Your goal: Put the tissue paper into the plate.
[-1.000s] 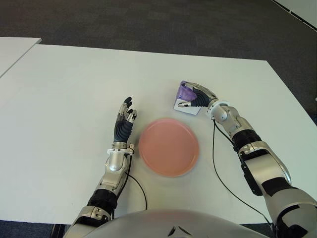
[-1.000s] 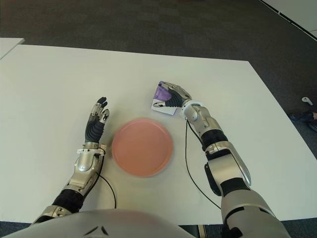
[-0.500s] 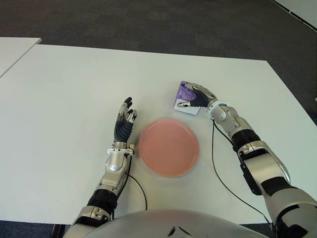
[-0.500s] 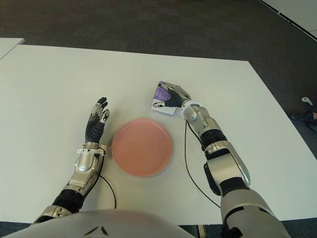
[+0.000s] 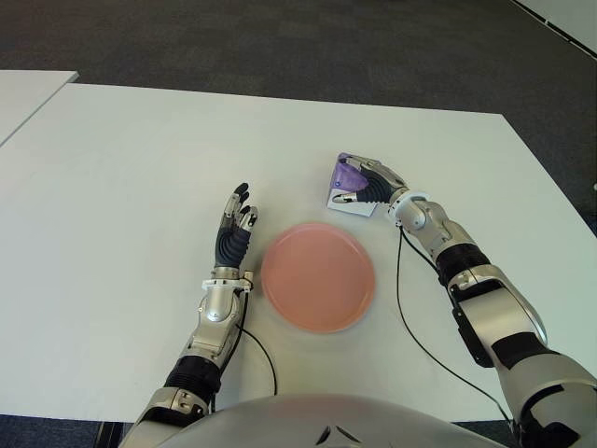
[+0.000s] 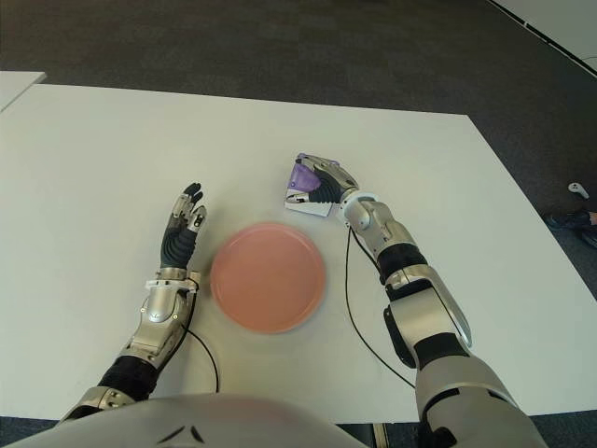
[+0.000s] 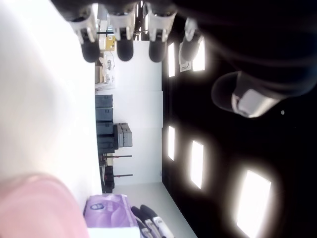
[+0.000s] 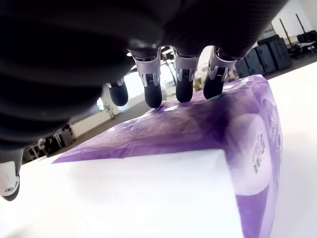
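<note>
A purple and white tissue pack (image 5: 346,175) lies on the white table (image 5: 140,168), just beyond the right rim of the empty pink plate (image 5: 318,276). My right hand (image 5: 359,188) is open over the pack. Its four fingers (image 8: 183,79) press on the purple top, and the thumb (image 5: 342,198) sits at the white near side. The pack (image 8: 198,129) still touches the table. My left hand (image 5: 234,222) shows open, fingers straight, to the left of the plate. The left wrist view catches the plate's edge (image 7: 34,208) and the pack (image 7: 111,210) farther off.
A thin black cable (image 5: 410,322) runs from my right wrist across the table beside the plate. A second white table (image 5: 28,89) stands at the far left. Dark carpet (image 5: 308,47) lies past the far edge.
My right hand has stayed about where it was and its fingers are still over the pack. Plate and left hand are unchanged.
</note>
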